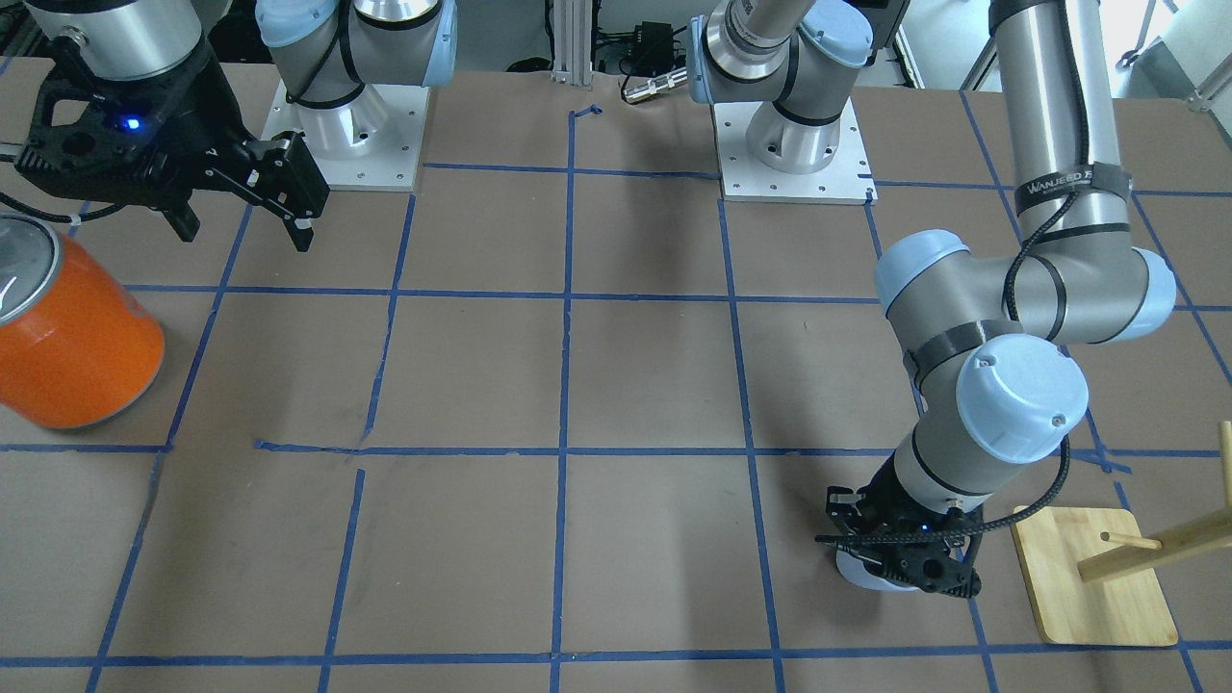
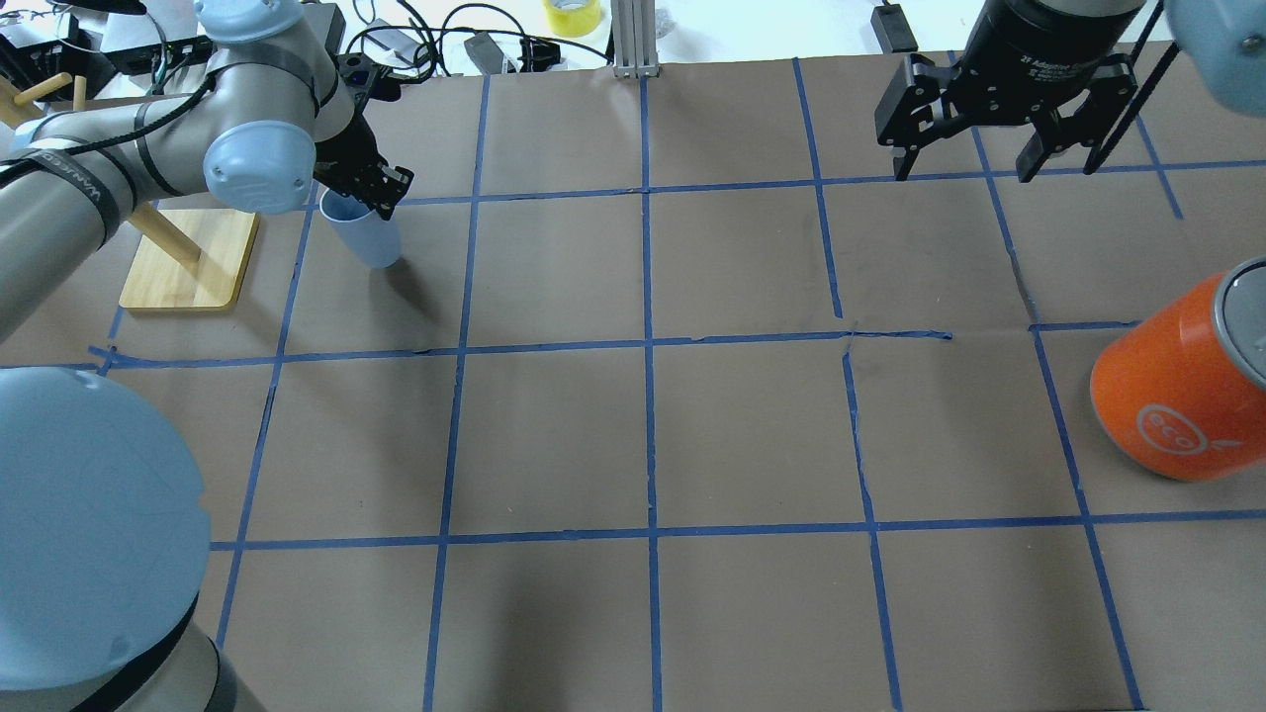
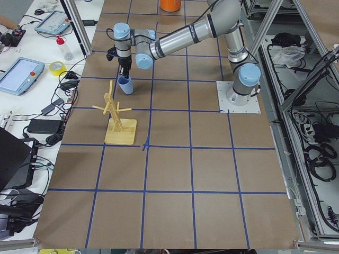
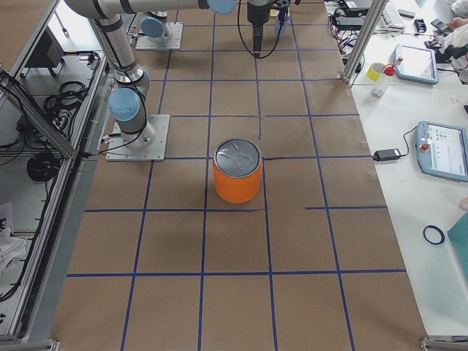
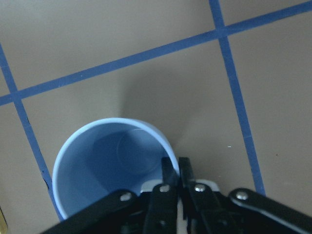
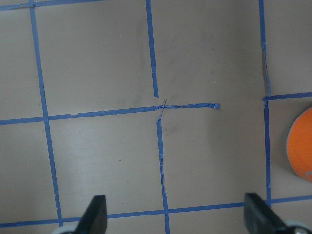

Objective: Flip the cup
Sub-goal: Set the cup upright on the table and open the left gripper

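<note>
Front-facing view: the left arm is reaching down well in from the counter's corner at the operators' edge on the robot's left. Its jaws are covering most of the cup, just beside the wooden rack.
Overhead view: the cup is standing rim up with the left jaws on its rim from above. The right jaws are hanging spread and empty, high over the robot's right end, near the orange can.
Left-end view: I cannot tell whether the cup's base is touching the counter.
Right-end view: the can is sitting near the middle of the view, well apart from the cup.
Left wrist view: the fingers are pinching the cup's wall, seemingly one inside and one outside. It is likely a rim grip being let go.
Right wrist view: the fingertips are showing wide apart, with nothing between them.
</note>
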### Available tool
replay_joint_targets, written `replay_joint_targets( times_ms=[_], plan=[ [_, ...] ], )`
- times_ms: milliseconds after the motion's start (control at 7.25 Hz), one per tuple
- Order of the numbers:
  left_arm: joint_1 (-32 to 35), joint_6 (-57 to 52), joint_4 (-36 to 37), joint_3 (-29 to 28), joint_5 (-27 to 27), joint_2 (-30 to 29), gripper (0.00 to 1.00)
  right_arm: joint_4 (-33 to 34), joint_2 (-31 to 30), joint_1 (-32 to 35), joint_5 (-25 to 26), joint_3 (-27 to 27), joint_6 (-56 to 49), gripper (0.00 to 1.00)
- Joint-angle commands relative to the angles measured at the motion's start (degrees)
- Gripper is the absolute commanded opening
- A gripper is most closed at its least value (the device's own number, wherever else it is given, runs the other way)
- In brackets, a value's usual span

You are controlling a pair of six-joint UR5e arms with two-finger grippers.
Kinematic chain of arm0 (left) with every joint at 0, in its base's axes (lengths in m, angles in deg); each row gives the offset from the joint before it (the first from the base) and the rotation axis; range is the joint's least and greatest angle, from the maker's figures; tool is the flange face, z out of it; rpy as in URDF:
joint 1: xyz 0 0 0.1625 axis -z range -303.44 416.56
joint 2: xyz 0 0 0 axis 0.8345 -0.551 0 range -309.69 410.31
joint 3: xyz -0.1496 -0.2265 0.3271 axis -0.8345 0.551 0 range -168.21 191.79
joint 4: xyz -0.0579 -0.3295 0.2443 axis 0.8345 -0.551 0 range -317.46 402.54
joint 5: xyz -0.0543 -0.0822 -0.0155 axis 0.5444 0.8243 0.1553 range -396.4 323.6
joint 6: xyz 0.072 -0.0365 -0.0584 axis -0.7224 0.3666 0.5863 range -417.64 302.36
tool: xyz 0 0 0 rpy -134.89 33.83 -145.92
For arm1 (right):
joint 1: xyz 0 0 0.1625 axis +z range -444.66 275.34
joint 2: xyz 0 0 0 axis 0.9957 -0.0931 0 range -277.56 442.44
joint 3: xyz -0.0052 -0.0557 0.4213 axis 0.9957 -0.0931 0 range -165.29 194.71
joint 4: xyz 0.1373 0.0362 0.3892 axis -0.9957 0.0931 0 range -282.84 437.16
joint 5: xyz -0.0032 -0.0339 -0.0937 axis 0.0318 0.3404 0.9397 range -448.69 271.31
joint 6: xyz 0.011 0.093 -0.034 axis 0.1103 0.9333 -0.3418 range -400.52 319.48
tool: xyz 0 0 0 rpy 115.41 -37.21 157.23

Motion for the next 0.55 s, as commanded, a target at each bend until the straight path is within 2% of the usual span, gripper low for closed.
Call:
replay_joint_targets(
  times_ms=[0,138,414],
  plan=[
    [0.0,0.1,-1.7,0.7,-0.1,1.8,1.0,0.2,0.1,0.0,0.0,0.0,0.0,1.0],
    [0.3,1.4,-5.4,1.0,-0.1,3.5,1.0,0.2,0.1,0.0,0.0,0.0,0.0,1.0],
    [1.0,2.6,-17.4,0.3,-0.1,10.8,1.0,0.2,0.1,0.0,0.0,0.0,0.0,1.0]
  ],
)
